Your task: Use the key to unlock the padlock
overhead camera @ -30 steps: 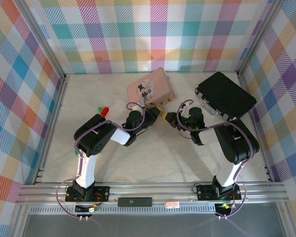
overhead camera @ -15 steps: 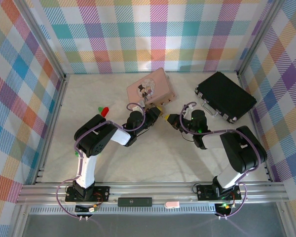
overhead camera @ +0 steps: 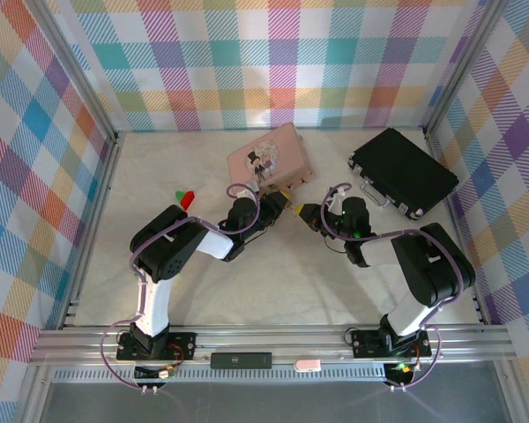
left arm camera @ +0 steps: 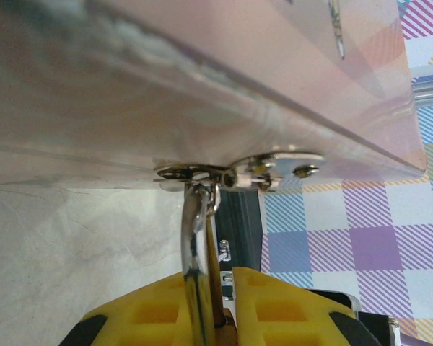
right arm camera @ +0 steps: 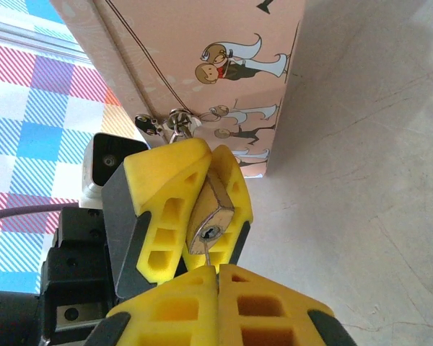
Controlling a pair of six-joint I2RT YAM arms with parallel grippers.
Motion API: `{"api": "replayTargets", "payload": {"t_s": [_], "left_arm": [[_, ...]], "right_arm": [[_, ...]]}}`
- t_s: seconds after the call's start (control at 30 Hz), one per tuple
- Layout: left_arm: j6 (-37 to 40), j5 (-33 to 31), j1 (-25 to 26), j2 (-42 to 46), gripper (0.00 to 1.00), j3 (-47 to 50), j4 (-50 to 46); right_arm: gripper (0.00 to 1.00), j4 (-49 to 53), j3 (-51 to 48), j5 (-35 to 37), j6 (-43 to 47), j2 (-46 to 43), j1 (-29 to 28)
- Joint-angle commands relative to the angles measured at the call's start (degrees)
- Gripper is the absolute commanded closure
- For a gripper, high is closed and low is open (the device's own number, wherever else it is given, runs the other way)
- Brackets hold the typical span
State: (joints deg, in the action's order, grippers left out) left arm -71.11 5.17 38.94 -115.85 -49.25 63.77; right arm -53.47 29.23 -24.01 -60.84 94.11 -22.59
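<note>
Brass padlock [right arm camera: 208,210] hangs at the pink box [right arm camera: 224,72], clamped between the closed yellow pads of the left tool [right arm camera: 206,171]. The right tool [right arm camera: 216,285] is pinched tight on the thin key [right arm camera: 212,252], whose tip meets the keyhole; how deep it sits I cannot tell. A twist off-axis could bend the key, slip it from the pads, or roll the lock. The right wrist view shows the keyhole. The left wrist view shows the shackle [left arm camera: 193,245] through the clasp [left arm camera: 238,171].
</note>
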Motion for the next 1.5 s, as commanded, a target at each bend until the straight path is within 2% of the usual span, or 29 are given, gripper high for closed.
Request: {"api": "replayTargets", "payload": {"t_s": [0.0,0.43,0.83,1.47], "left_arm": [[-2.10,-0.24,0.83,1.08,1.00,0.01,-2.33],[-2.41,-0.08,1.40,0.34,1.00,-0.49,-2.19],[-3.46,0.10,1.39,-0.39,1.00,-0.45,-0.98],[-3.49,0.28,1.40,0.39,1.00,-0.59,-1.00]], "right_arm": [[1.00,-3.79,1.14,-0.18,-0.63,1.88,-0.54],[1.00,-8.17,-0.24,0.12,-2.78,3.43,-0.88],[1.00,-3.21,-5.05,1.80,-1.82,-1.29,-1.24],[1.00,-4.99,-1.95,2.09,-2.54,2.75,-1.94]]}}
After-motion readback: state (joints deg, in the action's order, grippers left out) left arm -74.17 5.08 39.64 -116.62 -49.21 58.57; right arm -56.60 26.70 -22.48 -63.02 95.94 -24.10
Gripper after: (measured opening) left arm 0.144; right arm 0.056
